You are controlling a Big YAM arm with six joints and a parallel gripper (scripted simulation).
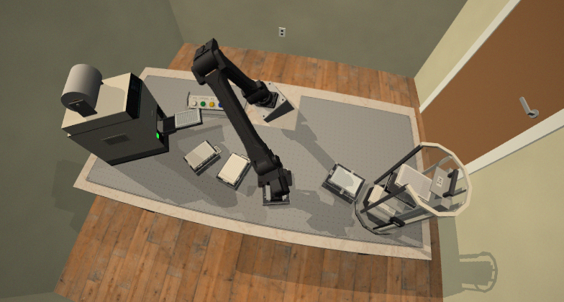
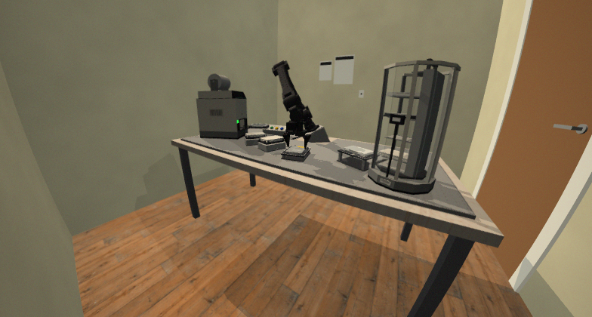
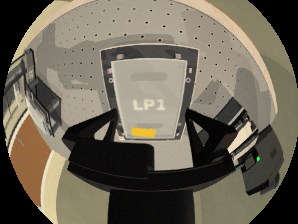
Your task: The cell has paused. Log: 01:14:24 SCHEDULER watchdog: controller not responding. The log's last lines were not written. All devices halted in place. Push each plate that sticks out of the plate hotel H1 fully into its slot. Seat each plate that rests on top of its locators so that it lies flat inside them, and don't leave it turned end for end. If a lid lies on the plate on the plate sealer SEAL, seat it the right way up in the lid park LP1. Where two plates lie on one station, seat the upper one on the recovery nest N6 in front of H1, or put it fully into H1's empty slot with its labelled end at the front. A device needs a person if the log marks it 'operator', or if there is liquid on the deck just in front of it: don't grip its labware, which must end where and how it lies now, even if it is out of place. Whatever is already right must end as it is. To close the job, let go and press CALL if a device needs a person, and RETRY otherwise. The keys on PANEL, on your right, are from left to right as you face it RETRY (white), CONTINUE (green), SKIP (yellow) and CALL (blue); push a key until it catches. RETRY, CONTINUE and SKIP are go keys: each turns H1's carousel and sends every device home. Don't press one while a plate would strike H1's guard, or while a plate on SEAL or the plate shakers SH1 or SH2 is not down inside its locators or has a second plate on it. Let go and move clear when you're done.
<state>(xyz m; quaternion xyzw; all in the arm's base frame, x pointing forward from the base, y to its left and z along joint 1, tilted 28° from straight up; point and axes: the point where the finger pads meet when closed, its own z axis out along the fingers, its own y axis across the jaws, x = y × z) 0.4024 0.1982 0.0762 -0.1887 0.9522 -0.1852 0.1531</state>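
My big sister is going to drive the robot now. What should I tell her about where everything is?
Gripper: wide open, holding nothing, hanging just above the lid park LP1.
A pale lid lies in LP1, an orange mark at its near end. So the lid step looks done.
The plate on the sealer tray is bare.
Plates sit on the two shakers and on the nest in front of the plate hotel.
Left: check the hotel's slots and how each plate is seated (too small to judge here), then press a key on the panel and move clear.
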